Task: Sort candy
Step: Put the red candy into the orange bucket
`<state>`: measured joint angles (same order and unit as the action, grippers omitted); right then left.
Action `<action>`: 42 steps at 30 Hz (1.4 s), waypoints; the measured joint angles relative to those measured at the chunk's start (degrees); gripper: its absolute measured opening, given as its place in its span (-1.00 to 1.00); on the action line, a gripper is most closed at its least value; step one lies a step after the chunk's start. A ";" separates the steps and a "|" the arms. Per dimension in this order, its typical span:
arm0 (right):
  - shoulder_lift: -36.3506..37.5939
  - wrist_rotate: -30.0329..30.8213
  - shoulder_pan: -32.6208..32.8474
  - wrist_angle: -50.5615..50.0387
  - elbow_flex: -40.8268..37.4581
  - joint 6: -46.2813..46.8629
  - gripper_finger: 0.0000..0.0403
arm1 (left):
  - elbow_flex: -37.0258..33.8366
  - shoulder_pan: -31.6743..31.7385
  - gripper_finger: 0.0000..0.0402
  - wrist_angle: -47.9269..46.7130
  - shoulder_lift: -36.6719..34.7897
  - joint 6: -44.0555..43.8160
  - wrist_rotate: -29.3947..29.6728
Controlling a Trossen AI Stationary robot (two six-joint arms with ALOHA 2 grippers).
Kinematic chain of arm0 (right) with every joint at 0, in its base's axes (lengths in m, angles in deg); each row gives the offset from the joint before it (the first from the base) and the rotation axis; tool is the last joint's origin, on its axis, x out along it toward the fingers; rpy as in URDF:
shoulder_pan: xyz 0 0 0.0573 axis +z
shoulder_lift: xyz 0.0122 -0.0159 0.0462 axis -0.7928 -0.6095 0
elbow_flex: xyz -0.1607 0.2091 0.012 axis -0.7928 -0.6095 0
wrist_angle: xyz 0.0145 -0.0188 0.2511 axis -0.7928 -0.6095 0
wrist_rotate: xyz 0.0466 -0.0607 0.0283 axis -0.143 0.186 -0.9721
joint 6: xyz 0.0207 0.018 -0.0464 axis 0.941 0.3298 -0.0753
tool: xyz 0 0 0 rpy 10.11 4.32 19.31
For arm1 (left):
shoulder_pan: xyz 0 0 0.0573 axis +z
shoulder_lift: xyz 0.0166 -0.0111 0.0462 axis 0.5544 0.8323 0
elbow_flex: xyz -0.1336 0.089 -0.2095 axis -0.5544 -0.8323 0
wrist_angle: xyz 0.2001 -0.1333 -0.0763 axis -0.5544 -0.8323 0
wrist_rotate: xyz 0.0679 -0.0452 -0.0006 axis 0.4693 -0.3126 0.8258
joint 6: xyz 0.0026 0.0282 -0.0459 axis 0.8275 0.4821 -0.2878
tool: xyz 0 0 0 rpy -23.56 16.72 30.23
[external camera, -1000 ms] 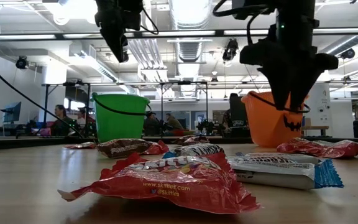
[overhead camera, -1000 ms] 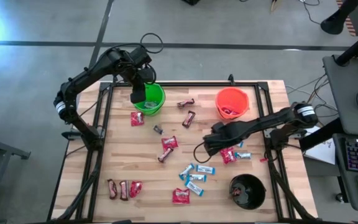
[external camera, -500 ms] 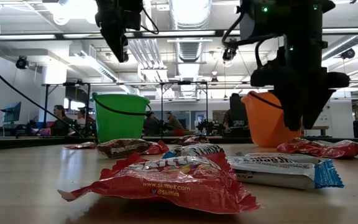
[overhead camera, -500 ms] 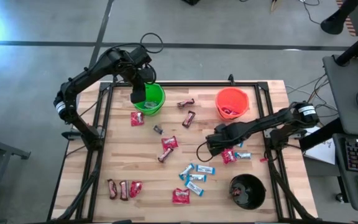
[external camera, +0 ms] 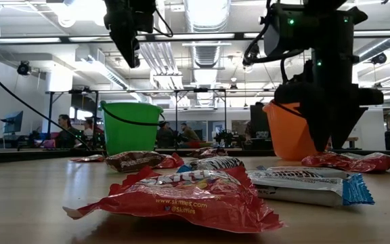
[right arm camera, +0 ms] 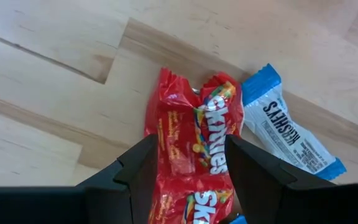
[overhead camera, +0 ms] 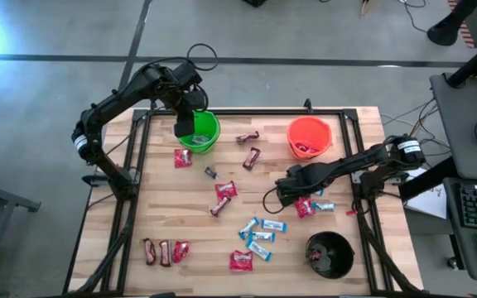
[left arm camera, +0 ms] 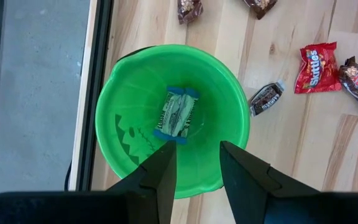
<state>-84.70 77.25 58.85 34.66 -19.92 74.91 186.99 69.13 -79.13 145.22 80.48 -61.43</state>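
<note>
Your left gripper hung fingers apart over the green bucket | your right gripper straddled, unclosed, a red packet beside a blue-and-white bar.

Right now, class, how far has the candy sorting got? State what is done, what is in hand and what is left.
Done: a blue-and-white bar lies in the green bucket, with some candy in the orange bucket and black bucket. In hand: nothing gripped; the open right gripper is over a red Skittles packet, and the open left gripper hangs above the green bucket. Left: most of the sweets, scattered on the table.
</note>
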 joint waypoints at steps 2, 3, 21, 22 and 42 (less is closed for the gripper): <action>0.00 0.00 -0.28 0.19 -0.30 -0.17 -0.12 | 0.00 0.00 -0.47 0.00 0.00 0.00 0.00; 0.00 -0.04 -0.45 0.38 -0.43 -0.17 -0.12 | 0.00 0.00 -0.47 0.00 0.00 0.00 0.00; -6.88 -3.90 -1.65 2.01 -0.30 -5.04 -0.12 | 0.00 0.00 -0.47 0.00 0.00 0.00 -0.02; -7.36 -3.89 -1.63 2.19 -0.30 -5.18 -0.12 | 0.00 0.00 -0.47 0.00 0.00 0.00 0.00; -5.82 -5.31 -1.85 3.83 -0.52 -3.63 -0.93 | 0.00 0.00 -0.47 0.00 0.02 0.00 0.00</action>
<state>-90.52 71.94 57.00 38.49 -20.43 71.28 186.99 69.13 -79.13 145.24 80.48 -61.43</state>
